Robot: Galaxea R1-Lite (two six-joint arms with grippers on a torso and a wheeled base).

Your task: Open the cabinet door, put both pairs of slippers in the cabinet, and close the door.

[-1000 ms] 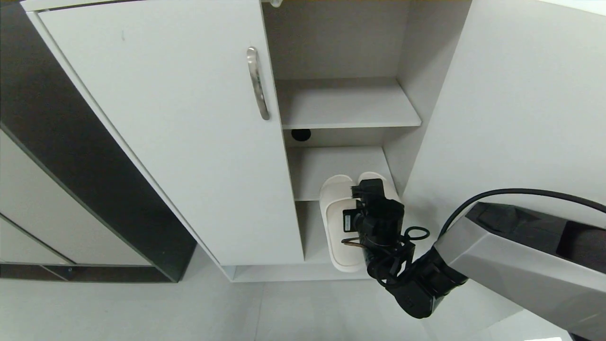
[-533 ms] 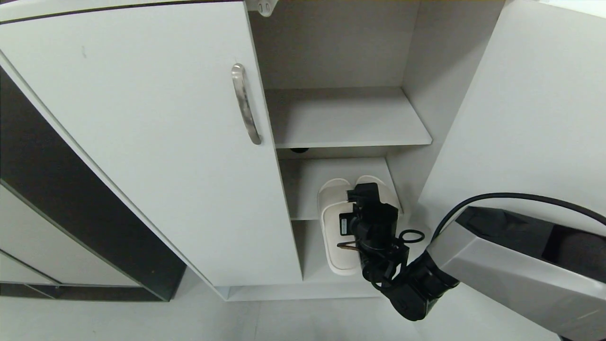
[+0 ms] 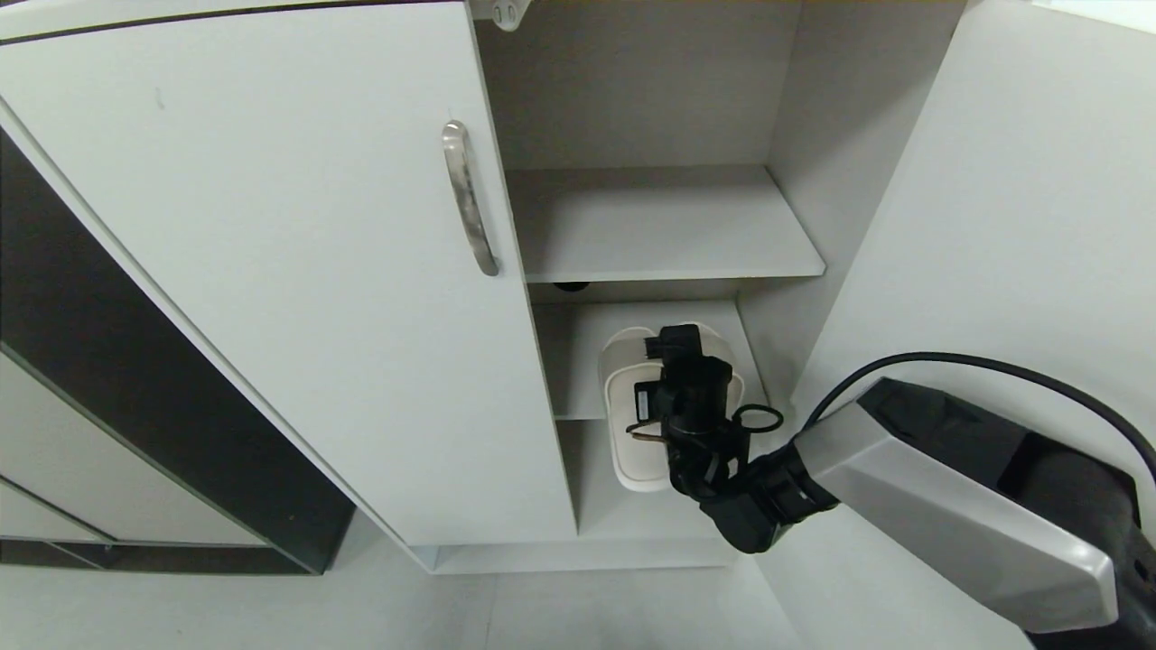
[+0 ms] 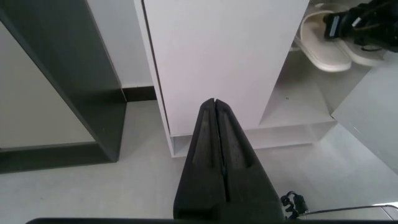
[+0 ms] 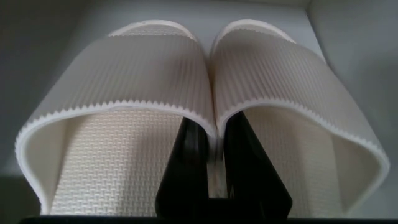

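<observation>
Pale grey floor (image 3: pixel 271 605) runs along the front, smooth and bare, and the white cabinet (image 3: pixel 271 226) stands on it. To its left a dark panel (image 3: pixel 135 343) rises tall, with a pale panel (image 3: pixel 36 433) just beside it and a dark skirting strip (image 3: pixel 135 552) at the foot. The light is soft and even.

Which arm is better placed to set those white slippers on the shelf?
Right. The right gripper is shut on the slippers at the cabinet shelf; the left gripper is shut, empty, farther back.
</observation>
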